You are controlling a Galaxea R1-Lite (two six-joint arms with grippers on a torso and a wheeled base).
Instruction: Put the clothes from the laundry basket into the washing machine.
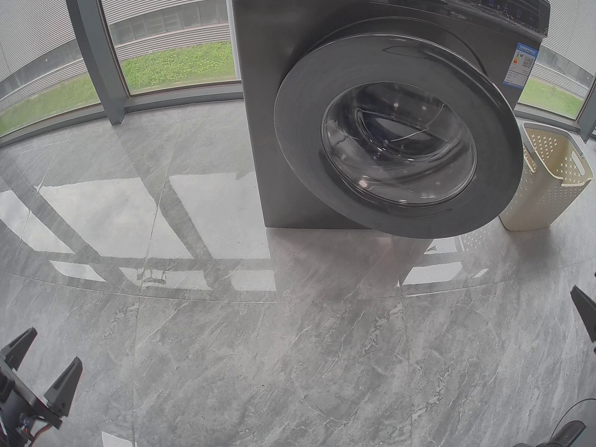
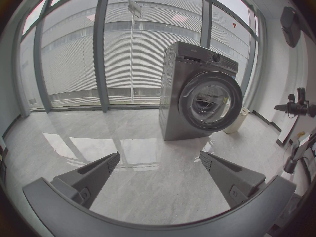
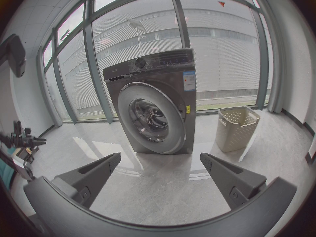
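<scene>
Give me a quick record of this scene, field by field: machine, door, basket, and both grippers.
washing machine: grey front-loader, standing on the floor
door: round with a glass centre, looks partly swung open
laundry basket: cream, upright on the floor, beside the machine on the robot's right
basket contents: cannot tell
left gripper: open, empty, well short of the machine
right gripper: open, empty, well short of the basket

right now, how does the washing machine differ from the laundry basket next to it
The washing machine is dark grey and solid-sided; the laundry basket is cream and perforated. The washing machine is much taller and wider than the laundry basket. The washing machine opens by a round front door, the laundry basket at its top. Both stand upright on the grey floor.
</scene>
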